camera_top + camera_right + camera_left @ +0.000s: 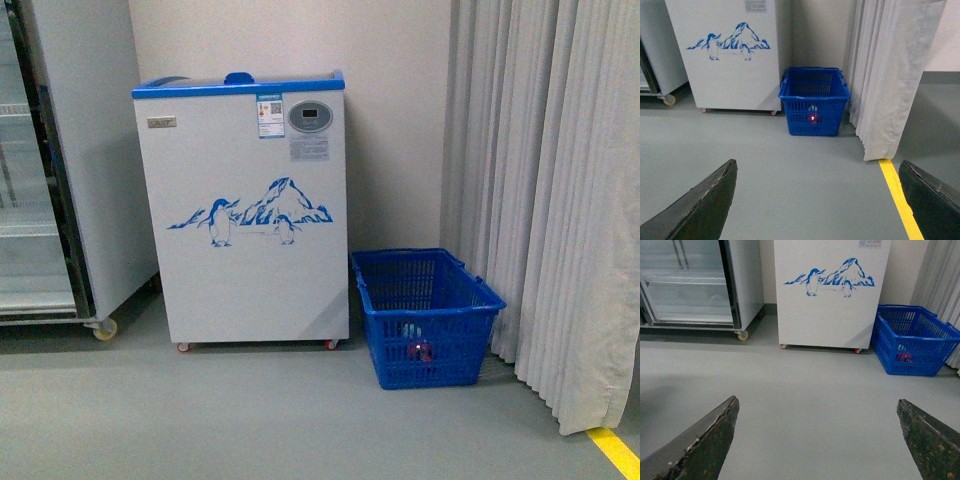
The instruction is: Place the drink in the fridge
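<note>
Front view is showing the drink (421,350) low inside the blue basket (430,306), just beside the fridge (245,230). Left gripper (816,401) and right gripper (817,163) are both hanging spread and empty, so I am planning a straight-down right-arm reach, avoiding the basket rim.

White fridge (250,290) – blue rim (200,89), blue penguin graphic (219,220), blue latticed basket (430,345)

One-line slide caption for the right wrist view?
Open right gripper faces the blue basket holding the drink, between white fridge and grey curtain.
</note>
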You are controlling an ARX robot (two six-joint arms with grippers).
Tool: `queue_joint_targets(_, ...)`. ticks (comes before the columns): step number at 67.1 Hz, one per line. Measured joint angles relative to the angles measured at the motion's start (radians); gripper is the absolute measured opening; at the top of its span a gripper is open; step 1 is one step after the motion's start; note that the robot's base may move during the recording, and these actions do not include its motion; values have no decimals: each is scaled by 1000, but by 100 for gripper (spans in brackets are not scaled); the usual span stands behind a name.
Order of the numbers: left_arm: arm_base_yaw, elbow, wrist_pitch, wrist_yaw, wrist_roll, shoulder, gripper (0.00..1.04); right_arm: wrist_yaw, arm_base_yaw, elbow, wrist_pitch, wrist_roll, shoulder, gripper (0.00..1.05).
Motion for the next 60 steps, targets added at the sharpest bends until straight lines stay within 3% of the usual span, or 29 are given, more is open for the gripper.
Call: queue_joint_targets(60, 0, 0, 0, 0, 0, 0, 97, 0, 0, 0, 0, 0, 0, 97)
